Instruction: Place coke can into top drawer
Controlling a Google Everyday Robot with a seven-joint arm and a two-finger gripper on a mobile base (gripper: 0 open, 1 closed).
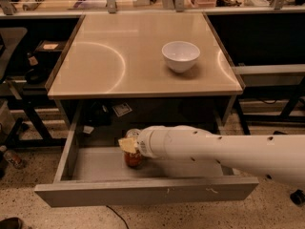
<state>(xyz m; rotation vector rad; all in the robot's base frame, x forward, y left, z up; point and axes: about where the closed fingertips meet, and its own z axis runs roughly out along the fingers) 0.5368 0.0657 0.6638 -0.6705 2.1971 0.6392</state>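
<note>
Gripper (pixel 129 146) partly hides coke can (pixel 133 159) inside top drawer (pixel 143 192).
</note>
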